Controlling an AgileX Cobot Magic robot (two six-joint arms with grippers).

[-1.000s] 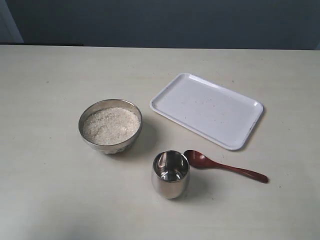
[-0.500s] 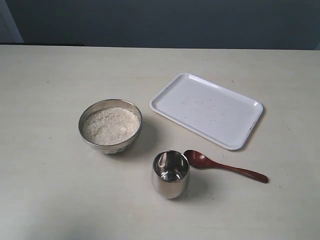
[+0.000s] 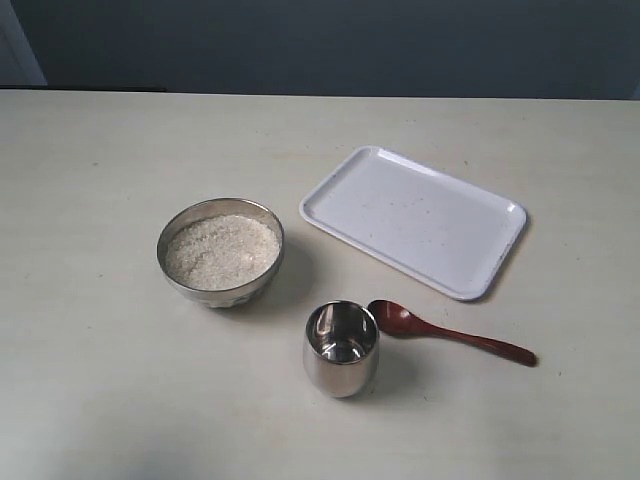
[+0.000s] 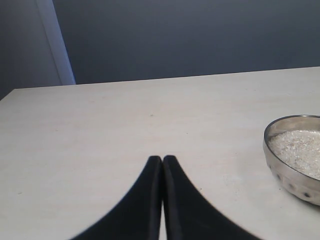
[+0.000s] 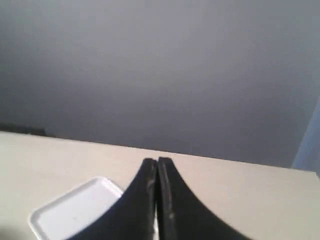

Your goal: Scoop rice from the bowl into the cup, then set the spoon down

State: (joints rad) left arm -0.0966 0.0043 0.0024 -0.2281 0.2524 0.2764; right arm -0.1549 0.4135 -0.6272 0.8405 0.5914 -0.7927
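so nothing's been scooped yet as far as i can tell, the cup (image 3: 341, 365) looks empty inside and the spoon (image 3: 452, 335) is lying flat on the table (image 3: 100, 350), scoop end just beside the cup and the handle trailing off toward the right side of the exterior view. the bowl (image 3: 228, 294) sits apart to the left with the rice (image 3: 221, 252) filling it nearly to the rim, and a white tray (image 3: 414, 220) lies behind the spoon with nothing on it. neither arm shows in the exterior view. the left gripper (image 4: 162, 160) has its fingers pressed together with nothing between them, hanging over bare table with the bowl off to one side, and the right gripper (image 5: 157, 162) is pinched closed and empty too, up high with a corner of the tray below it. so i'd say the step in hand is grabbing the spoon, and the right arm is the obvious pick since the spoon's on its side. my advice: spread the fingers well before dropping, line them up across the handle rather than along it, and go for the middle to far part of the handle so the wrist stays clear of the cup. the handle is slim and lies right on the surface, so the tips need to get really low, and that glossy finish might slip, so squeeze firmly before lifting.
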